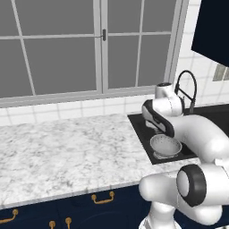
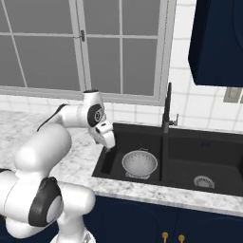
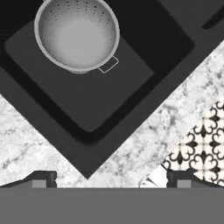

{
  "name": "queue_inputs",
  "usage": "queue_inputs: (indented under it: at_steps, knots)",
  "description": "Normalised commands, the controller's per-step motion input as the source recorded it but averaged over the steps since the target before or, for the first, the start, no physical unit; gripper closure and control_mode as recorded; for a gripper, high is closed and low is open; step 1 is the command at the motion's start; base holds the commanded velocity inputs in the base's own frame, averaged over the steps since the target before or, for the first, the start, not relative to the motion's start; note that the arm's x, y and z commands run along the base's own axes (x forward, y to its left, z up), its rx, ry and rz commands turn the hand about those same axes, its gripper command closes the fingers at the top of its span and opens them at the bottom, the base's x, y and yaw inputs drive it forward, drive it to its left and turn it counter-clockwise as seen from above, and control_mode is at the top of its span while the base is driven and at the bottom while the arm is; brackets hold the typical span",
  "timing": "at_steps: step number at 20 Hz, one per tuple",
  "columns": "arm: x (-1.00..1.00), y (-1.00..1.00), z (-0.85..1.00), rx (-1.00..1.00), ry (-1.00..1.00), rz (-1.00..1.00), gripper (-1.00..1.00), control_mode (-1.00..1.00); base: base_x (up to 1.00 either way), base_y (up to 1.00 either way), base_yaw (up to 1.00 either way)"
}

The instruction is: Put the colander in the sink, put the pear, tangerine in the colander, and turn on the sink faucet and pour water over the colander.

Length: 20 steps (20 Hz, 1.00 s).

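The colander (image 2: 139, 164) sits upright and empty on the floor of the left basin of the sink (image 2: 218, 163), near its front wall; that first step looks done. The pincer (image 3: 111, 180) hangs above the basin's left front corner, jaws wide apart and holding nothing. The sink faucet (image 2: 167, 110) stands at the sink's back edge, no stream running. The next move calls for fetching the pear and tangerine, then dropping them into the bowl.

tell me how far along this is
Done: the colander sits in the left basin of the sink, empty. In hand: nothing; the claw hangs open over the sink's left edge. Left: putting both fruits in it, then running the faucet, which looks dry.
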Motion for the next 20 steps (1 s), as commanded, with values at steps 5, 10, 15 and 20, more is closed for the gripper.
queue_inputs:
  at_steps: [5,10,15,20]
  knots:
    - [-0.2,0.08,0.52,0.06,0.0,0.56,-1.0,-1.0,0.0,0.0,0.0]
    - [-0.08,0.18,0.57,0.0,0.0,0.34,-1.0,-1.0,0.0,0.0,0.0]
    - [-0.41,0.0,0.25,0.0,-0.02,0.23,-1.0,-1.0,0.0,0.0,0.0]
    - [-0.67,0.03,0.02,0.0,-0.06,0.19,-1.0,-1.0,0.0,0.0,0.0]
